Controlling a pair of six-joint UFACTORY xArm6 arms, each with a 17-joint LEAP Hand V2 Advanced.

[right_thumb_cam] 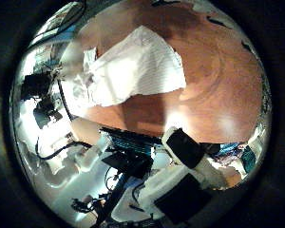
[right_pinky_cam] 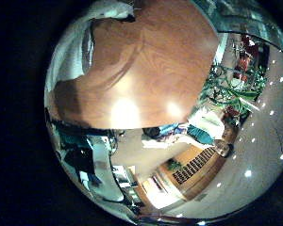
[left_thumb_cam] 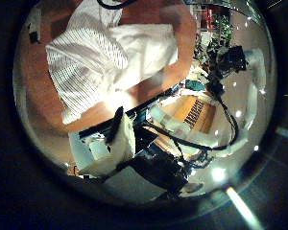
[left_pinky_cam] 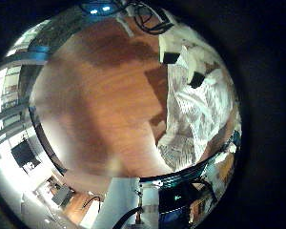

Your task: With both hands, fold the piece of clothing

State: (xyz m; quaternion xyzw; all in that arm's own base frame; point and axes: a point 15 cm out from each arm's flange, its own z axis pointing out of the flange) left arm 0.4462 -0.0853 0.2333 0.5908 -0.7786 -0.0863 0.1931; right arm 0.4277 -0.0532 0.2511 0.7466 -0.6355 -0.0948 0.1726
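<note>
Left thumb side palm view: one garment (left_thumb_cam: 115,57), pale cloth with fine stripes, lying crumpled in loose folds on a wooden tabletop (left_thumb_cam: 182,43); it reaches close to the tabletop's near edge, and a smoother pale part of it lies beside the striped part. Cloth sits apart from the palm, not filling the view; a white and black part of the left hand (left_thumb_cam: 113,144) shows at the view's lower middle, off the tabletop's edge and not touching the cloth. Left little finger side palm view: same garment (left_pinky_cam: 202,110) bunched along one side of the tabletop (left_pinky_cam: 95,95), with a wide bare stretch of wood beside it; black and white finger parts (left_pinky_cam: 181,52) lie near the cloth's edge, whether touching it cannot be told. Right thumb side palm view: garment (right_thumb_cam: 133,66) spread as a rough striped patch on the tabletop (right_thumb_cam: 218,85), well apart from the right hand (right_thumb_cam: 185,147), whose black and white part hangs off the near edge of the wood. Right little finger side palm view: mostly bare tabletop (right_pinky_cam: 151,66), with a strip of the pale garment (right_pinky_cam: 88,42) at its far side. Neither hand has hold of the cloth; how far the fingers of either are open cannot be told.
</note>
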